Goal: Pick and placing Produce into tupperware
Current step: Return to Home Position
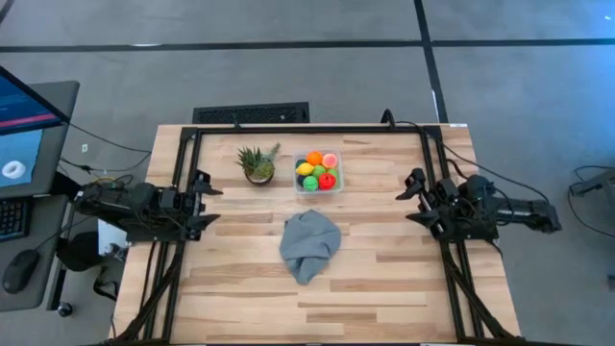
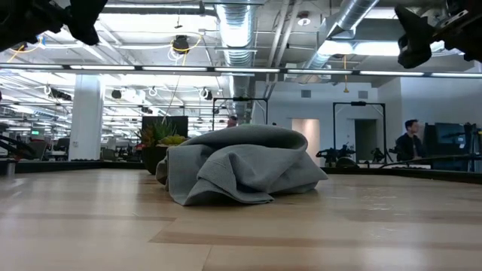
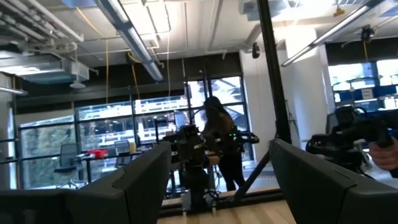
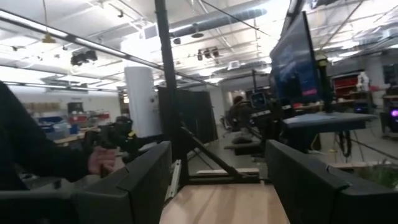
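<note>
Low view puts the grey cloth (image 2: 239, 167) nearest you, crumpled on the tabletop (image 2: 226, 233) and hiding whatever stands behind it. From above, you see the left pincer (image 1: 212, 204) at the tabletop's left edge and the right pincer (image 1: 407, 200) at its right edge. Each has its fingers spread apart and holds nothing. Farther back, the tupperware (image 1: 298, 188) sits toward the far middle of the tabletop, apart from the cloth. The produce (image 1: 318, 171) is piled inside it: orange, yellow, green, red and pink pieces. Just beside it, on the left arm's side, stands the potted plant (image 1: 258, 163). Beyond the tabletop, a person (image 2: 410, 140) shows in the room.
</note>
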Robot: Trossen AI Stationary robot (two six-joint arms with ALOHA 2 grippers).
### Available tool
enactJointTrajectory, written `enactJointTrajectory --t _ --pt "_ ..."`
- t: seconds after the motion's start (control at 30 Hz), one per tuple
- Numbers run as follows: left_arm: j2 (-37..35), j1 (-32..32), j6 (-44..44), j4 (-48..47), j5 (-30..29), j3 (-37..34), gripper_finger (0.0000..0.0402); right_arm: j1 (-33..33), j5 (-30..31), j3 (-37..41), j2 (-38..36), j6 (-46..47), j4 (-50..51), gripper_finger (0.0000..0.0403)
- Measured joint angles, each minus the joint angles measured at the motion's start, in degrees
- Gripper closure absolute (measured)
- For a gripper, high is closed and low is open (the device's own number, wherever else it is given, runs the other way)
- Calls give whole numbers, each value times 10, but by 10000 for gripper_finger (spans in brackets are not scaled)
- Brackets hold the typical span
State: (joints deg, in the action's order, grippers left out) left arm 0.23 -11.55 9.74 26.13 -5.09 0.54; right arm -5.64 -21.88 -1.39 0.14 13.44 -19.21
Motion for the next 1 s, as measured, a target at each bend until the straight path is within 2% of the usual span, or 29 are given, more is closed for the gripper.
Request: enactJointTrajectory --t 0.3,0.5,0.8,1.0 --pt "0 -18 1 6 18 0 134 30 8 0 0 -13 -5 121" --pt "0 -20 1 -19 14 0 134 27 8 0 0 -14 1 121" --pt "0 -20 -1 -93 13 0 134 26 8 0 0 -14 58 121" --pt "0 -20 -67 -142 13 0 134 26 9 0 0 -14 123 121"
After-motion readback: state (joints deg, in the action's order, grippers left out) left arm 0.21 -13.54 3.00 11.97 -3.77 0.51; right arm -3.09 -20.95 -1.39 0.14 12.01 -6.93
